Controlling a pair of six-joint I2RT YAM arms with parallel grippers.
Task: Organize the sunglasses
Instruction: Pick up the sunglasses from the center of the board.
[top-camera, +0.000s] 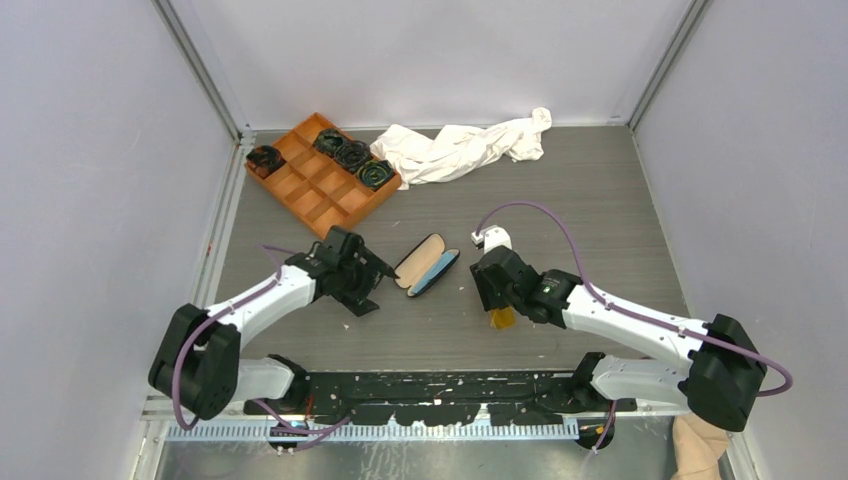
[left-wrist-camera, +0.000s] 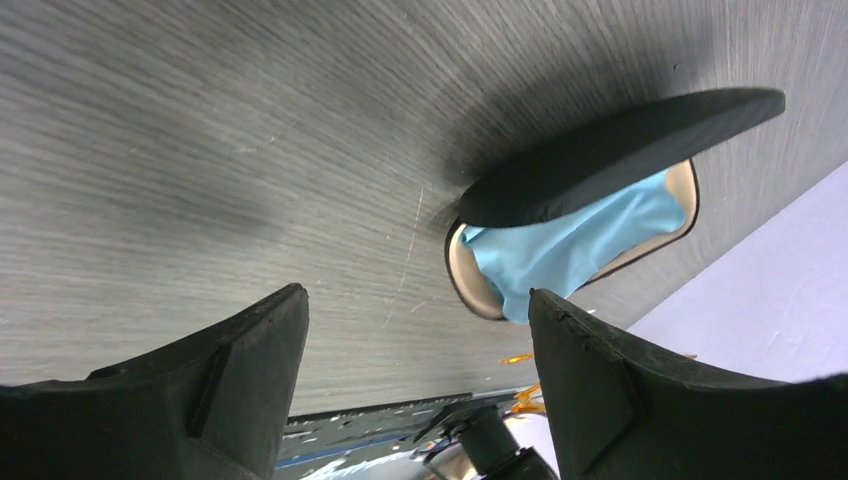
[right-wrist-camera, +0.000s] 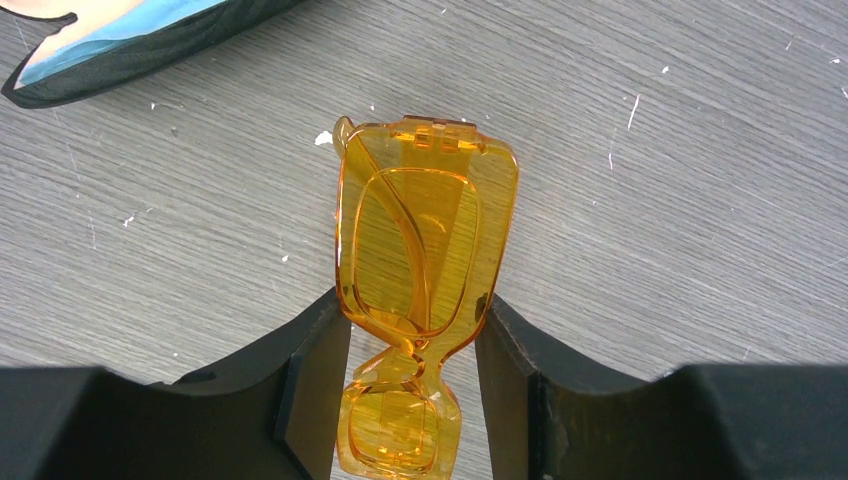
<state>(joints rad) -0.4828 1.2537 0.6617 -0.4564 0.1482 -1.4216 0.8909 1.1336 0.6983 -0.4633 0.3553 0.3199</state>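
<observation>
R gripper (right-wrist-camera: 412, 325) clamps the folded sunglasses (right-wrist-camera: 425, 230) by one lens, just beside the open black case (top-camera: 427, 265), prob. to carry them in; L gripper (left-wrist-camera: 418, 300) is spread and empty, facing the case w/ blue cloth (left-wrist-camera: 570, 245) inside, maybe to steady it.

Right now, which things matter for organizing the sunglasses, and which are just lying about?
Job: sunglasses, clamped in the right gripper; open case with blue cloth inside; left gripper, open, near the case.
Lying about: orange tray holding black items; white cloth at the back.
</observation>
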